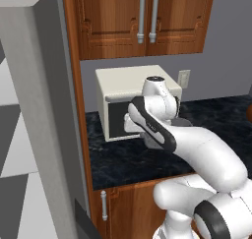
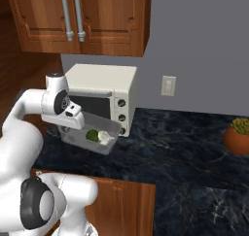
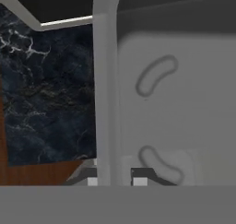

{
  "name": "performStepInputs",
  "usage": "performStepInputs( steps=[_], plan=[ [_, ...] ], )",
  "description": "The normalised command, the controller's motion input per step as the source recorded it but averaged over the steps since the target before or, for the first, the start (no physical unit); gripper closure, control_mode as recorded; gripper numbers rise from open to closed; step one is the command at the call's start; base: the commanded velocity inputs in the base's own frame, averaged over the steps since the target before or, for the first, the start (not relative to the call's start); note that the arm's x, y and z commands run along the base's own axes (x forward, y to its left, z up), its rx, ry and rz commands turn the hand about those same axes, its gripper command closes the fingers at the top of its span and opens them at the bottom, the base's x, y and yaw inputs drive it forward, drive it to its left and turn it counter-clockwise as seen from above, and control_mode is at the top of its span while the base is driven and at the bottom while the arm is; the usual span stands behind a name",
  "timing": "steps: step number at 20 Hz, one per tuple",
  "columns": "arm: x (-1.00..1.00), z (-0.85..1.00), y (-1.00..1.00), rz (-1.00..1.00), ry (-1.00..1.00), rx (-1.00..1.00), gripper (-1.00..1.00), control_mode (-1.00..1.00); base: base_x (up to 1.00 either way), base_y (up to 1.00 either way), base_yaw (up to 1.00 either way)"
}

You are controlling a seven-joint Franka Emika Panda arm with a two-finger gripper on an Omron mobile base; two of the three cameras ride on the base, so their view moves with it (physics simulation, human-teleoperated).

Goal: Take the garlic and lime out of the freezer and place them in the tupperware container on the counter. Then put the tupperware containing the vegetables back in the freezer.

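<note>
I'm seeing the gripper (image 3: 115,178) clamping down on the left end wall of the tupperware container (image 2: 113,128), one fingertip on each side of that thin grey rim, so it's pinching tight on the tub edge. The container is sitting tilted just in front of the cream toaster oven (image 2: 108,92), its left end raised and the right end dipping toward the counter (image 2: 170,147); I can't tell if it's touching the stone or hanging just above. The long axis is running across the oven's front. Inside, the lime (image 2: 91,134) and the garlic (image 2: 103,137) are lying side by side, touching, lime on the arm's side. The counter is dark speckled stone over brown cabinet doors, grey wall behind the oven with an outlet (image 2: 168,86), wooden upper cabinets (image 2: 82,16) above. The freezer (image 1: 37,110) is standing left of the oven, and a potted plant (image 2: 237,135) is well off to its right.
</note>
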Motion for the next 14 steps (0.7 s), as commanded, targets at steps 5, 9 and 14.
performStepInputs(
  steps=[5, 9, 14],
  plan=[
    [-0.38, 0.56, -0.22, 0.14, -0.01, -0.07, 1.0, -1.0, 0.0, 0.0, 0.0],
    [-0.49, 0.55, -0.2, 0.16, -0.02, -0.09, 1.0, -1.0, 0.0, 0.0, 0.0],
    [-0.35, 0.62, -0.23, 0.21, -0.02, -0.1, 1.0, -1.0, 0.0, 0.0, 0.0]
  ],
)
